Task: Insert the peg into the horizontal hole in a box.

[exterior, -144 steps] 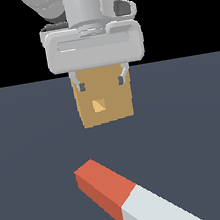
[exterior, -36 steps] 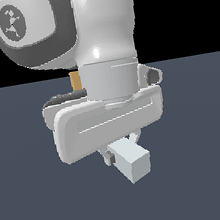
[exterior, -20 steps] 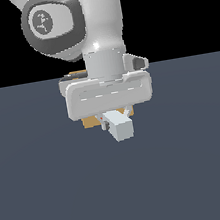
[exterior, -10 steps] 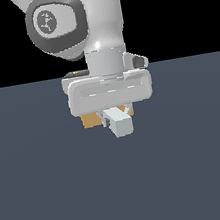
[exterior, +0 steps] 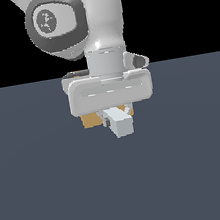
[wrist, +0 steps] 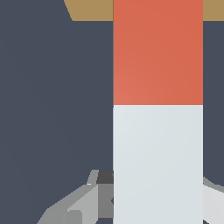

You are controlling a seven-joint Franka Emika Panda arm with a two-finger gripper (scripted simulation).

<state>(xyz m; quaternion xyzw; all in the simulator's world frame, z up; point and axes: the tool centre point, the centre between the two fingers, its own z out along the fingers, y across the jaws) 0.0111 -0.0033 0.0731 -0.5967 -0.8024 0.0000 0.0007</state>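
My gripper (exterior: 116, 117) is shut on the peg's white half (exterior: 120, 124), whose square end faces the exterior camera. The peg is held level and points away towards the tan box (exterior: 89, 120), which shows only as slivers behind the hand. In the wrist view the white half (wrist: 157, 162) runs between the grey fingers (wrist: 81, 204), and the red-orange half (wrist: 157, 52) reaches out over the box's near edge (wrist: 89, 9). The hole is hidden behind the peg and hand, so I cannot tell whether the tip is inside it.
A flat dark grey-blue floor (exterior: 55, 192) spreads all around the box and the arm. The arm's large white links (exterior: 77, 21) fill the upper part of the exterior view.
The peg, earlier lying loose on the floor, is now held. Over the last two seconds the hand carried it away from the camera to the box; in the last half second it barely moved.
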